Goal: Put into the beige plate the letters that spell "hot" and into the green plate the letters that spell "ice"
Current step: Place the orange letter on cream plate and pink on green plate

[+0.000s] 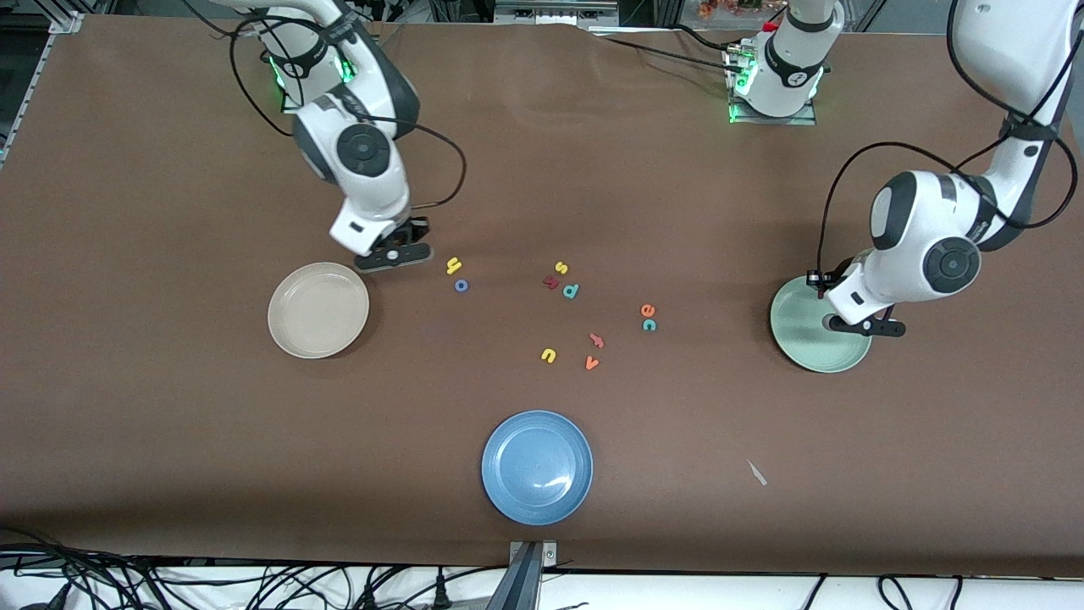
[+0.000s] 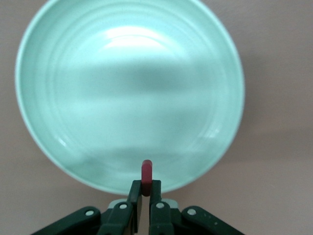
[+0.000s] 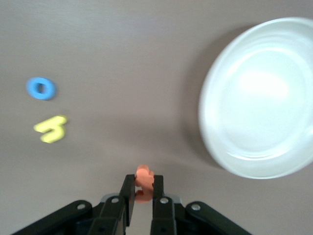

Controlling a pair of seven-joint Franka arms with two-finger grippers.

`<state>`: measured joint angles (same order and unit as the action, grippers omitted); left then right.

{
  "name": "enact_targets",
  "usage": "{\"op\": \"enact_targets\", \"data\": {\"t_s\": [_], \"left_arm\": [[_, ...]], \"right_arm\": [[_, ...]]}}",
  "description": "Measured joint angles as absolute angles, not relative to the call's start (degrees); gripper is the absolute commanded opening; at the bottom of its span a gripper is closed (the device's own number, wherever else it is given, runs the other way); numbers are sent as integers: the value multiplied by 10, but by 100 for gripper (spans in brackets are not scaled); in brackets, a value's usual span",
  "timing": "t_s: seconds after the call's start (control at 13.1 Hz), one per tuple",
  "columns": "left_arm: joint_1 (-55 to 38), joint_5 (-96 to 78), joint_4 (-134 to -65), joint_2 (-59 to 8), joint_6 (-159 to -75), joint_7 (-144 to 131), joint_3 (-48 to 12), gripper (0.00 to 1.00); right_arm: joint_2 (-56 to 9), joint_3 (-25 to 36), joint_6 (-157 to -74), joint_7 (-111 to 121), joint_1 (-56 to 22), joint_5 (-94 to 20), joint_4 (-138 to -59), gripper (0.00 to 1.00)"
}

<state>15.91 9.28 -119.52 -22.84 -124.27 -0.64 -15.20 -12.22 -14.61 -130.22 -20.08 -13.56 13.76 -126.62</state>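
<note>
Blue plate [image 1: 500, 440] sits nearest the front camera; everything else is placed from it. Just farther than it lie a yellow u [image 1: 548, 355] and an orange v [image 1: 592, 363], with a loose orange letter [image 1: 597, 341] a step farther again. Farther from the blue plate and toward the left arm's end lie the teal c [image 1: 649, 324] and orange e [image 1: 647, 310], touching or nearly so. Farther still is a cluster of a teal p [image 1: 571, 291], a dark red piece [image 1: 550, 282] and a yellow s [image 1: 561, 268]. Toward the right arm's end lie the blue o [image 1: 461, 285] and yellow h [image 1: 454, 266], close together. Both task plates are bare. The beige plate [image 1: 318, 309] is off toward the right arm's end, the green plate [image 1: 804, 339] toward the left arm's end. The right gripper [image 3: 143, 188] hangs over the table between the beige plate's rim and the yellow h, pinching a held orange letter [image 3: 144, 177] whose shape I cannot make out. The left gripper [image 2: 145, 193] hangs over the green plate's edge, clamped narrow on the dark red i [image 2: 146, 171], which stands upright between its fingers.
</note>
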Motion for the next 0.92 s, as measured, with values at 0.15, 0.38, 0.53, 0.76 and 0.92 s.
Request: {"op": "enact_targets", "data": {"t_s": [0.15, 0.38, 0.53, 0.76, 0.92], "left_arm": [[164, 95, -1195, -249, -1257, -5, -152, 54], [165, 95, -1189, -250, -1259, -5, -153, 100], [165, 94, -1176, -238, -1256, -8, -162, 100], [165, 57, -1129, -205, -1180, -85, -216, 100], [164, 44, -1100, -194, -1144, -181, -268, 100]], "right_arm": [[-97, -98, -1281, -97, -133, 97, -1266, 4], [-81, -36, -1276, 14, -129, 69, -1267, 4], [-80, -22, -1276, 38, -129, 68, -1267, 4], [-80, -2, -1275, 72, -129, 68, -1269, 4], [-84, 10, -1282, 85, -126, 68, -1271, 7]]}}
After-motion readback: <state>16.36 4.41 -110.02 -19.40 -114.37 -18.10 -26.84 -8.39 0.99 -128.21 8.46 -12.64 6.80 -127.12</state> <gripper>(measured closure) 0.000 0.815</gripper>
